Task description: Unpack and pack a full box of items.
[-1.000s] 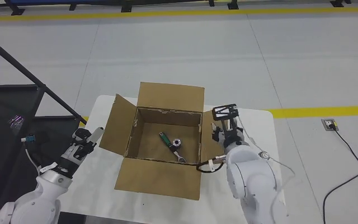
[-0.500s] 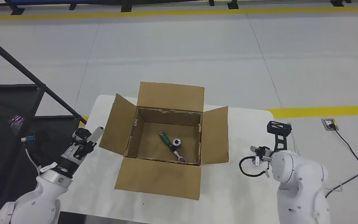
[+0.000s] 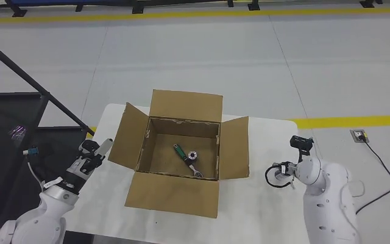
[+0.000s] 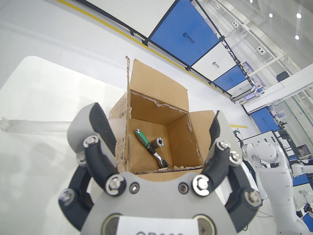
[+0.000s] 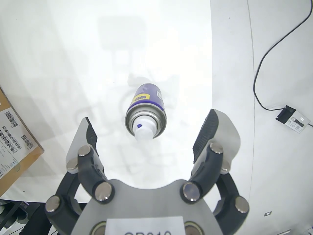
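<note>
Purple-labelled metal spray can (image 5: pixel 146 100) with a white nozzle is standing upright on the white table (image 3: pixel 262 201), out past the right flap of the open brown cardboard box (image 3: pixel 173 194). This is the relation your next move is turning on. The can's long axis is running vertically, with its nozzle end pointing up at the right pincer (image 5: pixel 149 119), which is reaching toward it at a slant. That pincer's two fingers are spreading wide, one on each side of the can's line, and neither is touching it.

You are working with the nearer arm here. The left pincer (image 4: pixel 159 117) is waiting off the opposite side of the box, beside the left flap. It is also spread and is pinching nothing.

If you are packing the can back, a short slanting reach toward it looks like all you are needing. If you are unpacking, the can is looking already set down.

Counting what is lying about:
- **Outside the box:** one spray can.
- **On the box floor:** one green-handled steel ratchet wrench (image 3: pixel 186 160), and one small round metal socket (image 3: pixel 193 155) just beside its shaft.
- **Container:** one box, with all four flaps folded open.
</note>
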Tool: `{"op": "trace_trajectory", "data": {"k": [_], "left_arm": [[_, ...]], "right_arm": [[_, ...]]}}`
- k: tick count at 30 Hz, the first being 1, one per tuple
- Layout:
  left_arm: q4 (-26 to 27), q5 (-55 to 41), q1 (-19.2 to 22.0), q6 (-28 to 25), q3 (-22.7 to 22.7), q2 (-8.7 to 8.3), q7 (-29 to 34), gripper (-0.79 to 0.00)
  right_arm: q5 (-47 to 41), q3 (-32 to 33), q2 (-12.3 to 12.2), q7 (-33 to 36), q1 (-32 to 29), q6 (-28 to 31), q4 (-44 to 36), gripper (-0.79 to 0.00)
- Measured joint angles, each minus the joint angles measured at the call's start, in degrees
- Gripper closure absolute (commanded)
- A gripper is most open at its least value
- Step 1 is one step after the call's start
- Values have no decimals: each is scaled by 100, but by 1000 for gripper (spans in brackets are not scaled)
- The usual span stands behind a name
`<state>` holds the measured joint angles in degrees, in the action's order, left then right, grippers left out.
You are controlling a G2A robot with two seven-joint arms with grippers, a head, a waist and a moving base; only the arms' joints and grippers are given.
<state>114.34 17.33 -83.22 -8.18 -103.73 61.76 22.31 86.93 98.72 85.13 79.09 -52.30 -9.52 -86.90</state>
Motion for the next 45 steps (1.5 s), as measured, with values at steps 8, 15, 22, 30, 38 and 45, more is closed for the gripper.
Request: {"op": "trace_trajectory", "data": {"k": [8, 15, 22, 30, 38, 45], "left_arm": [[0, 0, 0, 0, 0, 0, 0, -785], [0, 0, 0, 0, 0, 0, 0, -785], [0, 0, 0, 0, 0, 0, 0, -785], [0, 0, 0, 0, 0, 0, 0, -785], [0, 0, 0, 0, 0, 0, 0, -785], [0, 0, 0, 0, 0, 0, 0, -785]], "right_arm": [[-153, 5, -54, -106, 253, 73, 552, -117], [-270, -82, -69, -235, 81, -83, -4, 0], [53, -576, -32, -393, -324, -537, -1781, 0], [400, -1750, 52, -729, 68, -556, -2895, 0], [-257, -3375, 271, -700, 1571, 319, -1499, 0], [-860, -4657, 628, -576, 2842, 692, 783, 0]]}}
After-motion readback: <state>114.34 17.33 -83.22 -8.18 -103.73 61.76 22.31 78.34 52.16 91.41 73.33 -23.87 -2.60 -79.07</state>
